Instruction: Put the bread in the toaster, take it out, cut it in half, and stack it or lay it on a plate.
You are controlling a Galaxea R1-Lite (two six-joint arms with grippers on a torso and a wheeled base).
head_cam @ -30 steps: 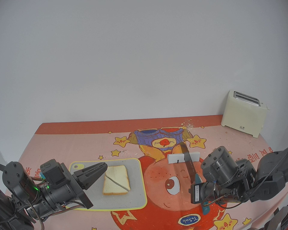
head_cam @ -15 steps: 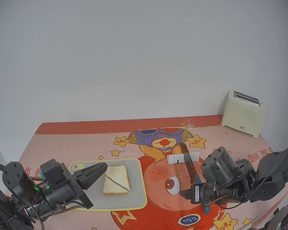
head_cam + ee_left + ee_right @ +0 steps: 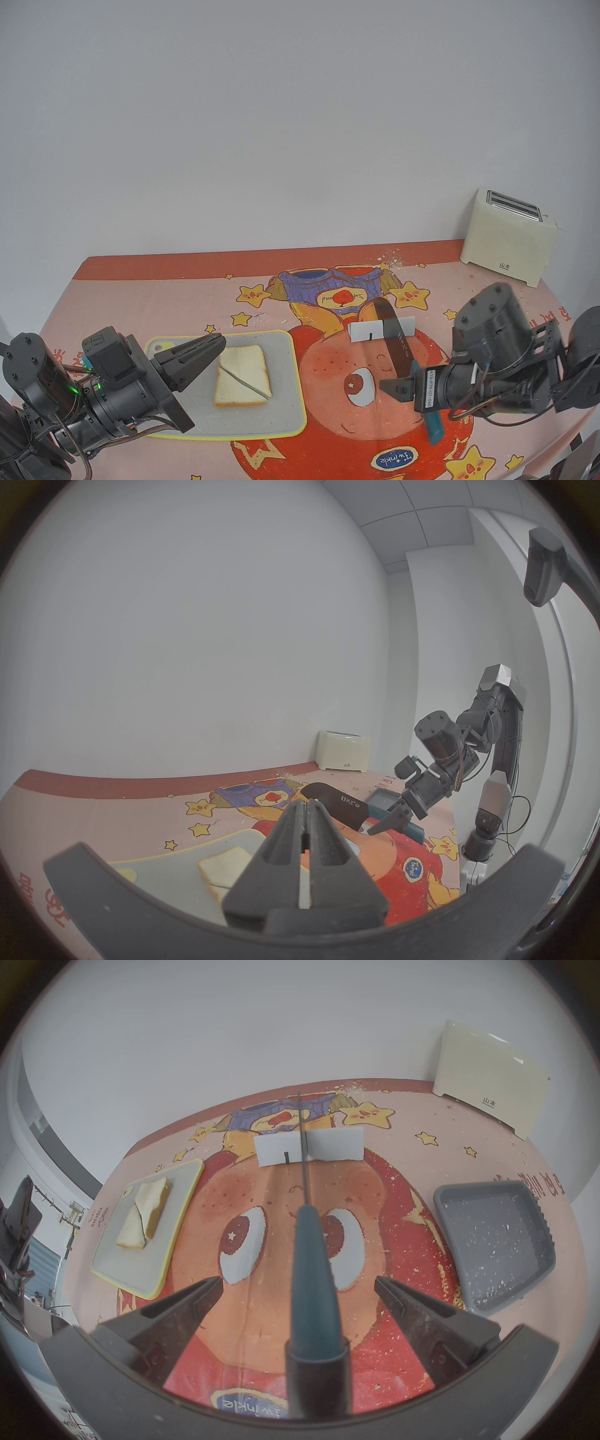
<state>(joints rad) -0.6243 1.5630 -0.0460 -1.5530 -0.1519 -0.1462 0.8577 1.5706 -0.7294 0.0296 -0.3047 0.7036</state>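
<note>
White bread (image 3: 244, 377), cut diagonally, both halves on cutting board (image 3: 275, 425).
Knife (image 3: 395, 337) blade seated in slotted holder (image 3: 362, 331) for safe parking; right gripper (image 3: 297, 1285) spread wide around handle (image 3: 310, 1254), unclamped; left gripper (image 3: 215, 344) closed, empty, beside bread.

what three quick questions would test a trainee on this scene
1. True or false: the bread on the board is already cut.
2. Pick one: the right gripper is A) open around the knife handle, B) shut on it.
3. Fill in: the knife's blade rests in a white ____.

Key: 1 true; 2 A; 3 holder.
</note>
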